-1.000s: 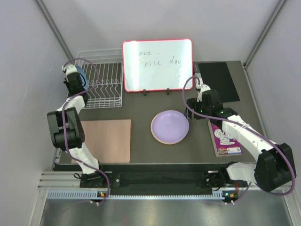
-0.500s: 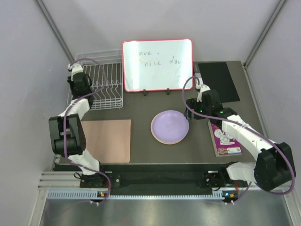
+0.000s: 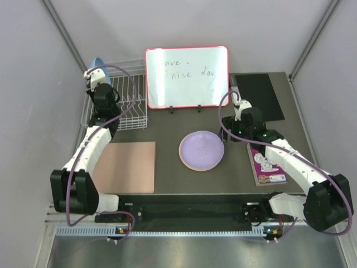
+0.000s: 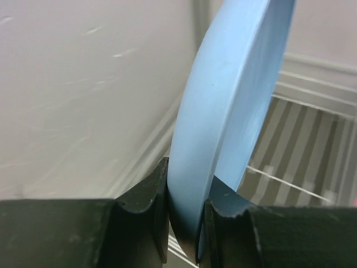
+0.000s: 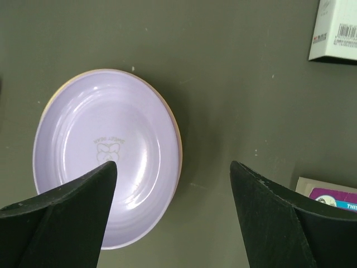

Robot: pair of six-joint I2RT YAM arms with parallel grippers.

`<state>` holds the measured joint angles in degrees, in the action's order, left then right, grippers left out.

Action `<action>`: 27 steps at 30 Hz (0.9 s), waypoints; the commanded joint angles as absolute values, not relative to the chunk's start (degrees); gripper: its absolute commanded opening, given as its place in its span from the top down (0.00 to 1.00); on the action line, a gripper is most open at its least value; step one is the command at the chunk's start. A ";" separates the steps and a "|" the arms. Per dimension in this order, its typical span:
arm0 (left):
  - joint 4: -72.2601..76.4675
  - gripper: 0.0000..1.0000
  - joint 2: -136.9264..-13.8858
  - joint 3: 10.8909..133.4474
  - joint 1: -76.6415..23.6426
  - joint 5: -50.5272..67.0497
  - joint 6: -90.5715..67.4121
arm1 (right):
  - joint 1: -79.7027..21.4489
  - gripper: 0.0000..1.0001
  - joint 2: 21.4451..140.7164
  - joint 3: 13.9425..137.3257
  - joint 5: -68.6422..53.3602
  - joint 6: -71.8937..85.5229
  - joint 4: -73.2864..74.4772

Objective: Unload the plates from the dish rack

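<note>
Plate status: light blue plate stands on edge, its lower rim pinched between the fingers of the left gripper, jaws closed on it. In the top view it sits above the far left corner of the dish rack; whether it touches the wires cannot be told. Lavender plate lies flat on the table, right of the rack and nearer the arms, well apart from it. A thin orange-yellow edge shows beneath its rim. Right gripper hangs above the table just beside that plate, jaws spread wide, holding nothing. Whiteboard stands just right of the rack. Tan mat lies in front of the rack.
</note>
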<state>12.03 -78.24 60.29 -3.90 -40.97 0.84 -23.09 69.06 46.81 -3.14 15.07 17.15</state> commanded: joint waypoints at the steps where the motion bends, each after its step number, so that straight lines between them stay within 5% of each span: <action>1: 1.78 1.00 -71.03 62.32 -5.36 -27.80 -14.63 | -23.11 0.17 65.57 48.08 -5.97 16.34 11.88; 8: 4.56 1.00 -63.03 50.64 -8.60 -0.98 -31.63 | -23.03 0.17 63.98 46.15 -14.76 21.88 0.47; 27: 10.63 1.00 -64.07 42.54 -32.86 1.85 -39.64 | -24.43 0.18 68.99 44.12 -23.12 28.48 -12.83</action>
<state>4.58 -64.03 41.65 -29.69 0.40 -38.26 -23.40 68.01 44.47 -21.39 28.16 -8.62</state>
